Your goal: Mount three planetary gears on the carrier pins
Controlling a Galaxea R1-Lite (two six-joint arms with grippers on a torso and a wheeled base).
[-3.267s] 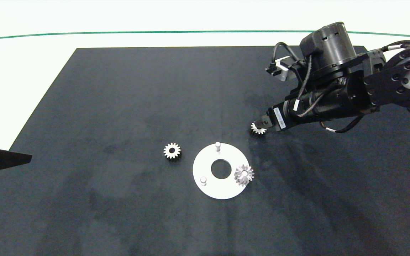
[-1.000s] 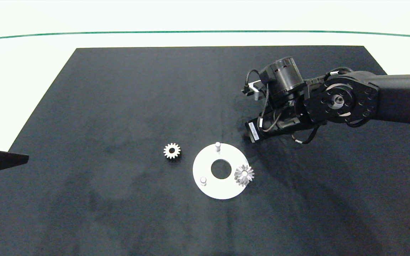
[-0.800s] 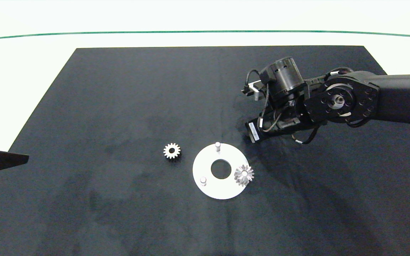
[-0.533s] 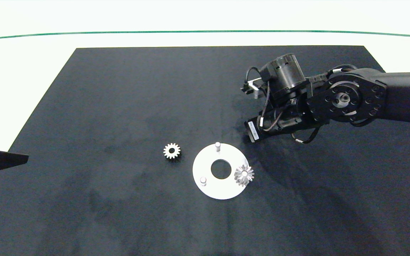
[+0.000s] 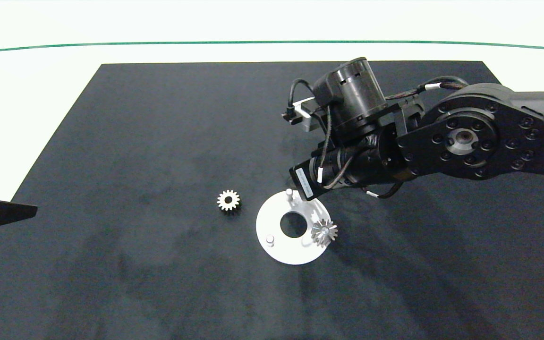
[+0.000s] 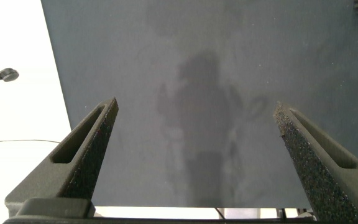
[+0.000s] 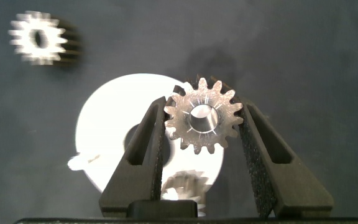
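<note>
The white ring-shaped disc (image 5: 284,252) lies on the mat with its carrier pins upright. One planetary gear (image 5: 324,231) sits on the disc's right-hand pin. The far pin (image 5: 289,192) and the near-left pin (image 5: 269,239) are bare. A second gear (image 5: 228,200) lies flat on the mat left of the disc. My right gripper (image 7: 202,106) is shut on the third gear (image 7: 202,122), held level above the disc (image 7: 114,118), close to the far pin. From above, the right arm (image 5: 347,160) hides its fingers. My left gripper (image 6: 197,112) is open and idle at the mat's left edge.
A black mat (image 5: 158,118) covers the white table, with a green line (image 5: 158,44) along the far side. The right arm reaches over the mat's right half. The loose gear (image 7: 39,37) also shows in the right wrist view.
The right arm has swung left and nearer with the gear it took from the mat right of the disc, and its wrist now hangs over the disc's far edge. Left arm unchanged.
</note>
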